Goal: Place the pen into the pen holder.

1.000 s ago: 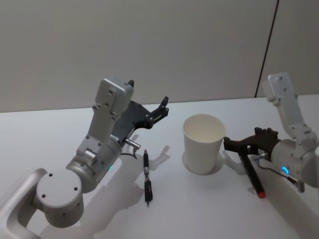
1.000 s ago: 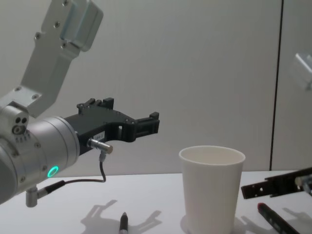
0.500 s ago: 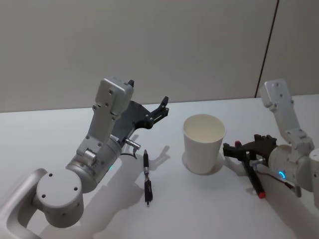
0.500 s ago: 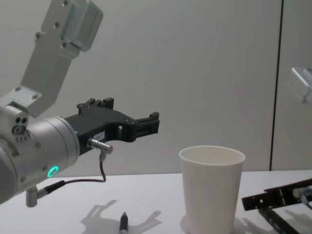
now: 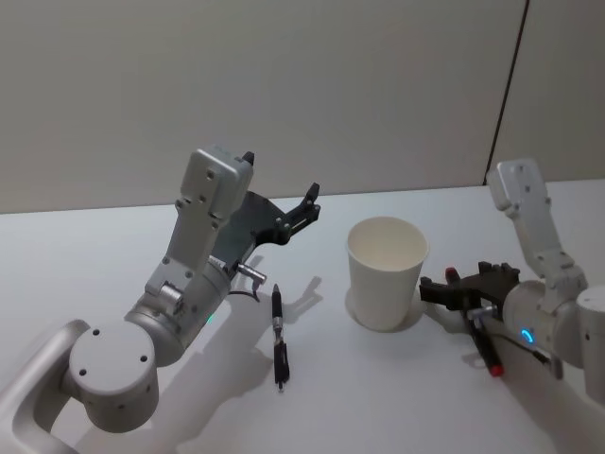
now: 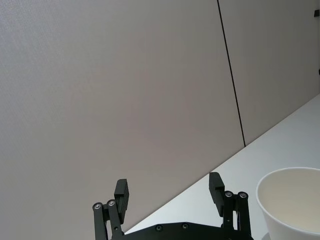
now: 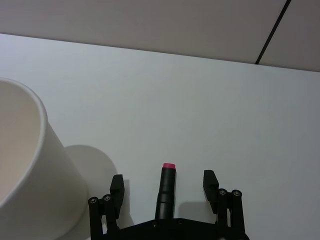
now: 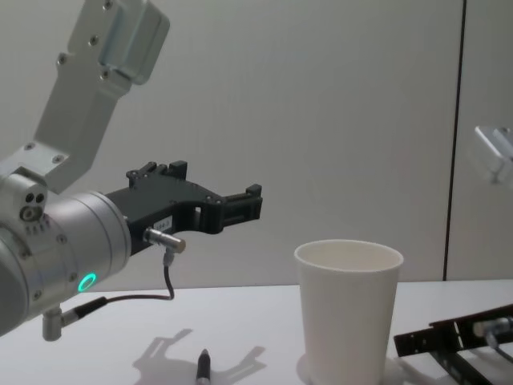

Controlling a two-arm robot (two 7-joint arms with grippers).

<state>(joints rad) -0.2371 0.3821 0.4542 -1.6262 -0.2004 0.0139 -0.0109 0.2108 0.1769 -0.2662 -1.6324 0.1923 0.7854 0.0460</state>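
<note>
The right claw (image 7: 163, 186) is low over the white desk (image 5: 378, 407), its two fingers spread wide and closed on nothing. Between those fingers lies a black pen with a red end cap (image 5: 484, 348), flat on the desk. The gap on either side of its barrel shows that neither finger touches it, and in the right wrist view its red cap points forward, past the fingertips.

Just beside this claw, on the side nearer the robot's middle, stands the plain white tapered paper cup (image 5: 386, 276). It is upright, with nothing visible inside it, and is close to the nearest finger but apart from it.

The left claw (image 6: 168, 185) is raised well above the desk and tilted upward toward the grey wall (image 5: 284, 85). Its fingers are also wide apart and hold nothing. Below and slightly in front of it a second black pen (image 5: 278, 333) lies on the desk. The cup stands beyond this claw's fingertips, toward the right arm.
</note>
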